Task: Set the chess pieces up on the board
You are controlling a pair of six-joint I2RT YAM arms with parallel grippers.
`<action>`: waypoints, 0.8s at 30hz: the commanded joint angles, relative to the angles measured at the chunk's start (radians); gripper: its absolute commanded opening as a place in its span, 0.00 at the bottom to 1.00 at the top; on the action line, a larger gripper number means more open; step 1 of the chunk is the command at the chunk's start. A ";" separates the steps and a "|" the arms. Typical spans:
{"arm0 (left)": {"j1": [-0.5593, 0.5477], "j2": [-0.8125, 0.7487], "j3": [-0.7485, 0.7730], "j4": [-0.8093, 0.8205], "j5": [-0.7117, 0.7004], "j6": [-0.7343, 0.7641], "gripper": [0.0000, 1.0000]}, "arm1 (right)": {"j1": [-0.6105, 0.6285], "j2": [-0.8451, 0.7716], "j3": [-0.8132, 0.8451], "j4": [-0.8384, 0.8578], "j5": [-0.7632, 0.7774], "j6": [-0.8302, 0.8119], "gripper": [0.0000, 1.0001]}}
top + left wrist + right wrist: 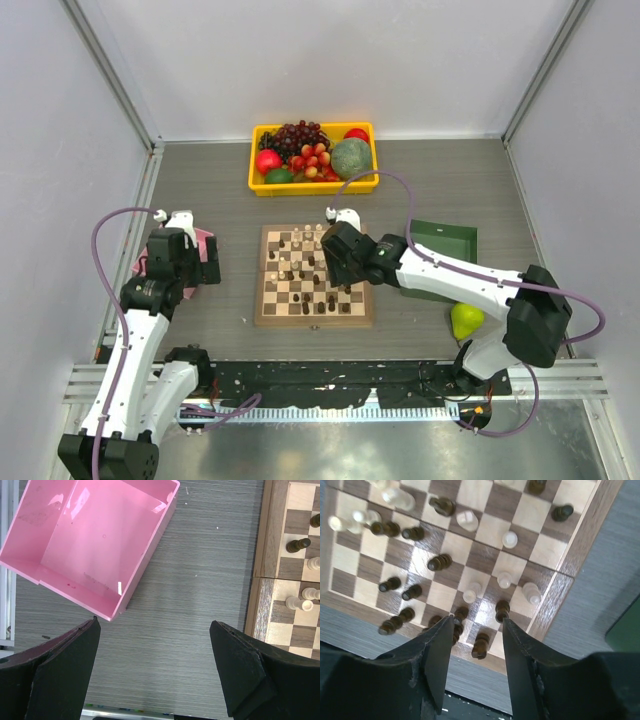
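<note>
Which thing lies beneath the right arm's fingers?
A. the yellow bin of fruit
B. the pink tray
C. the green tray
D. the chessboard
D: in the right wrist view the right arm's fingers hang above the near edge of the chessboard, with dark pieces standing under the gap between them.
</note>
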 commanded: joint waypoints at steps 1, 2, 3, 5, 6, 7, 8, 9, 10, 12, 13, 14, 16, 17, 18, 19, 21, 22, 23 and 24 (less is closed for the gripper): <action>0.004 -0.011 0.040 0.016 0.006 0.013 0.99 | -0.002 -0.026 -0.043 -0.009 -0.029 0.041 0.49; 0.003 -0.011 0.038 0.016 0.006 0.013 0.99 | -0.003 -0.015 -0.046 -0.009 -0.035 0.041 0.48; 0.004 -0.010 0.038 0.016 0.006 0.013 0.99 | -0.008 -0.011 -0.046 -0.014 -0.037 0.049 0.48; 0.004 -0.007 0.040 0.013 0.005 0.013 0.99 | -0.023 0.003 -0.043 -0.026 -0.040 0.064 0.47; 0.004 -0.008 0.038 0.014 0.003 0.013 0.99 | -0.028 0.008 -0.044 -0.026 -0.042 0.063 0.47; 0.004 -0.010 0.040 0.016 0.000 0.013 0.99 | -0.033 0.008 -0.044 -0.023 -0.042 0.063 0.47; 0.004 -0.010 0.038 0.015 -0.001 0.013 0.99 | -0.034 0.012 -0.044 -0.018 -0.042 0.060 0.47; 0.004 -0.008 0.038 0.014 -0.001 0.013 0.99 | -0.037 0.015 -0.046 -0.009 -0.048 0.057 0.46; 0.004 -0.008 0.038 0.014 0.000 0.013 0.99 | -0.040 0.017 -0.046 -0.006 -0.051 0.056 0.45; 0.004 -0.010 0.040 0.014 0.000 0.013 0.99 | -0.048 0.026 -0.050 0.003 -0.062 0.058 0.44; 0.004 -0.007 0.041 0.013 -0.001 0.013 0.99 | -0.049 0.034 -0.050 0.005 -0.063 0.056 0.44; 0.004 -0.010 0.041 0.011 -0.004 0.013 0.99 | -0.051 0.037 -0.050 0.005 -0.066 0.056 0.44; 0.004 -0.016 0.038 0.011 -0.006 0.011 0.99 | -0.054 0.043 -0.050 0.011 -0.071 0.058 0.43; 0.004 -0.019 0.040 0.014 -0.006 0.011 0.99 | -0.056 0.045 -0.055 0.017 -0.072 0.055 0.43; 0.004 -0.020 0.037 0.016 -0.006 0.011 0.99 | -0.056 0.048 -0.057 0.024 -0.077 0.058 0.43; 0.004 -0.020 0.038 0.018 -0.008 0.013 0.99 | -0.057 0.052 -0.058 0.028 -0.083 0.058 0.42; 0.004 -0.022 0.038 0.016 -0.009 0.013 0.99 | -0.060 0.063 -0.058 0.028 -0.088 0.058 0.42; 0.004 -0.020 0.038 0.016 -0.009 0.013 0.99 | -0.060 0.067 -0.057 0.028 -0.089 0.056 0.42; 0.004 -0.020 0.038 0.016 -0.009 0.013 0.99 | -0.062 0.074 -0.057 0.028 -0.086 0.056 0.42; 0.003 -0.017 0.037 0.015 -0.009 0.013 0.99 | -0.062 0.077 -0.057 0.031 -0.085 0.058 0.42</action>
